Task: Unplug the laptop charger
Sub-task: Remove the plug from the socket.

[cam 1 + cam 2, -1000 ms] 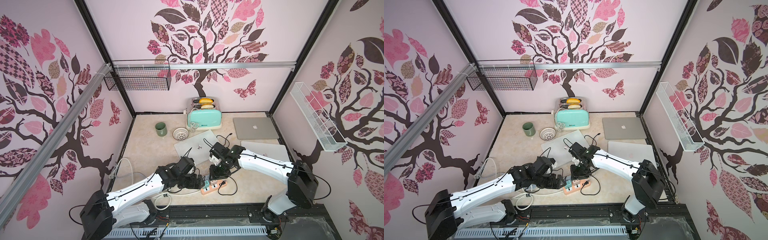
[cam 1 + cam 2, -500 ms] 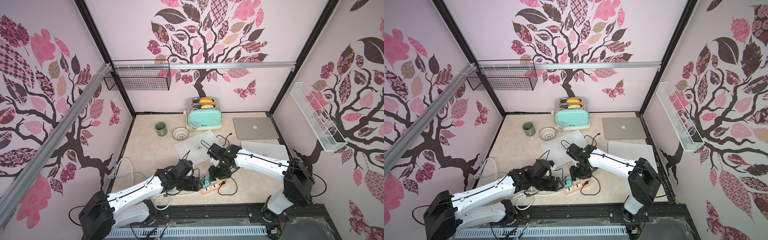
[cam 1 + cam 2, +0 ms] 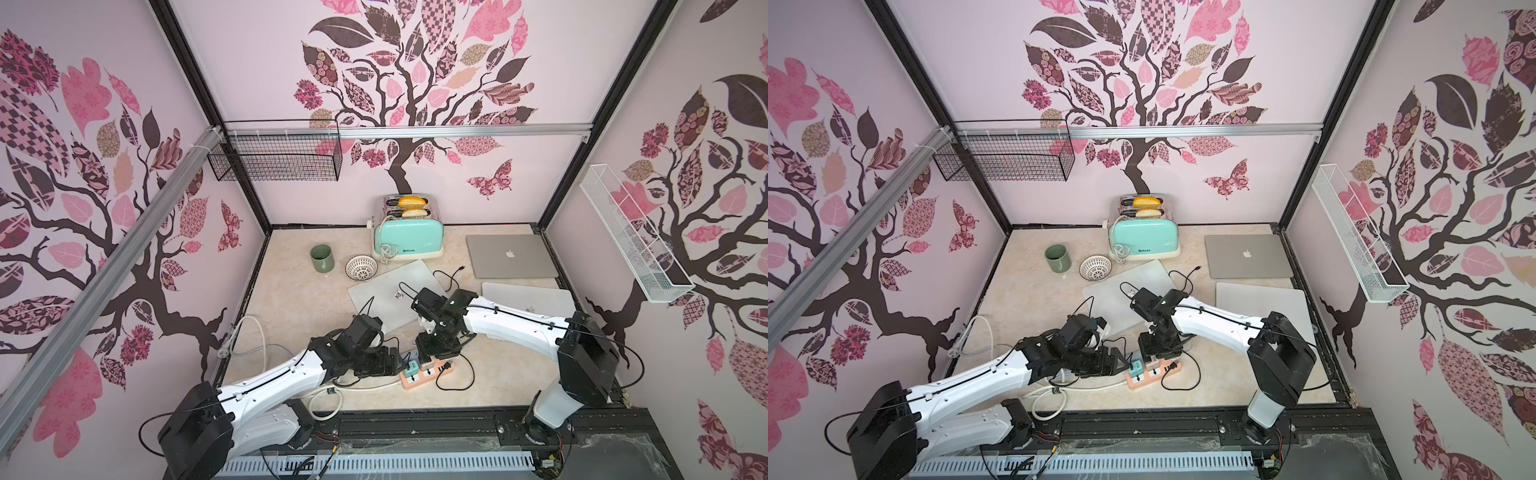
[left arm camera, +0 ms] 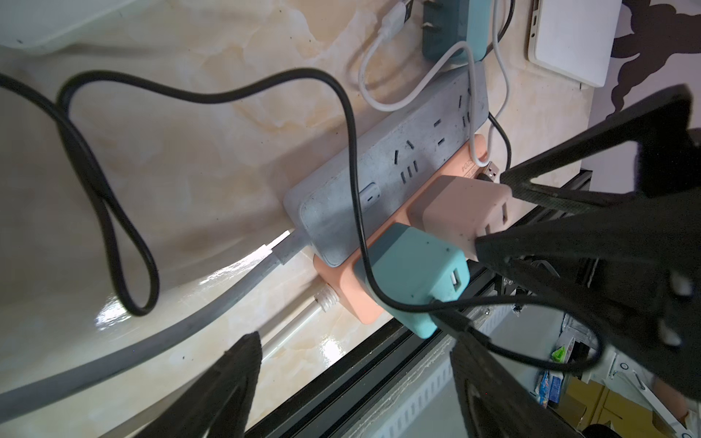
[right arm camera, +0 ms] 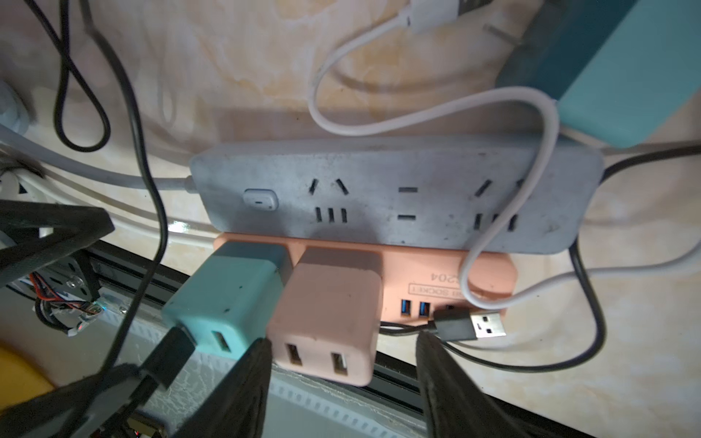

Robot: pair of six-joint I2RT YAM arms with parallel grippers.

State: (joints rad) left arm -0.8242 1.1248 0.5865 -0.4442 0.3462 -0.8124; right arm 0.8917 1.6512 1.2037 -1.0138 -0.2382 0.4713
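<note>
Mint toaster (image 3: pixel 409 235); green mug (image 3: pixel 322 258) beside white bowl (image 3: pixel 361 267).

The toaster (image 3: pixel 409 239) is standing at the back of the surface (image 3: pixel 299 299), the bowl (image 3: pixel 361 267) and mug (image 3: pixel 322 257) sitting to its left, a laptop (image 3: pixel 511 255) lying to its right. Up front, the back strip (image 5: pixel 379 197) is touching the front strip (image 5: pixel 436 273), where the left charger (image 5: pixel 220 299) and right charger (image 5: pixel 326 303) are sitting side by side.
</note>
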